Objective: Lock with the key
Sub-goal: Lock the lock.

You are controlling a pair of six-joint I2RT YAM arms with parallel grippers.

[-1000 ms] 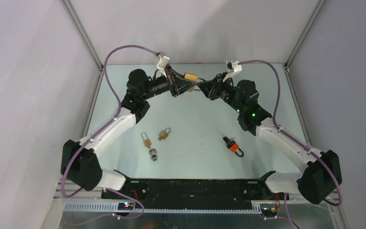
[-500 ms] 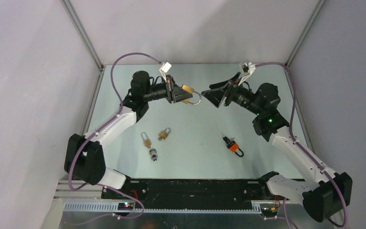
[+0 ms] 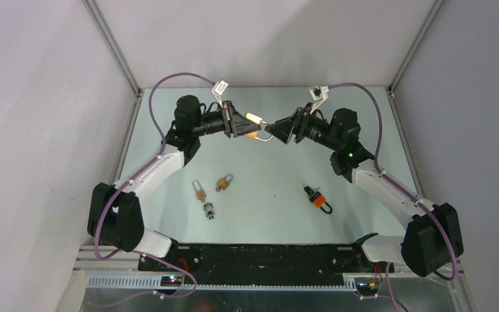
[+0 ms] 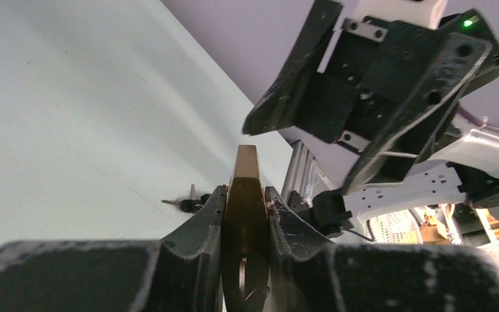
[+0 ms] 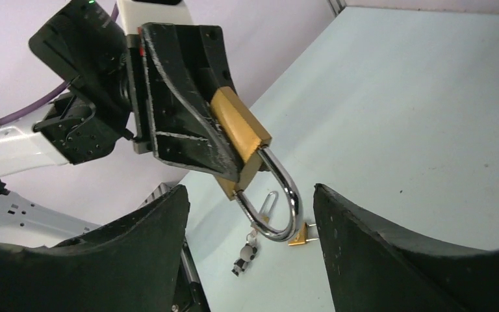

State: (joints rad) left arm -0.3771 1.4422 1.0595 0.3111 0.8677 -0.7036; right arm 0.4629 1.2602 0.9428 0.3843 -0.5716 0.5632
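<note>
The pale green counter [image 3: 266, 175] has open room across its middle, but grey walls [image 3: 266, 39] crowd the far edge and corners. Above the middle of the far edge, the left claw [image 3: 237, 123] is clenched on the large brass padlock with a steel shackle [image 5: 240, 133], held in the air. The right claw [image 3: 281, 129], released and empty, faces the shackle. The padlock looks heavy, rigid and slick, so its flat brass sides are the best place to grip it. Two small brass padlocks [image 3: 199, 191] and an orange-and-black padlock [image 3: 317, 199] lie nearer the near edge.
</note>
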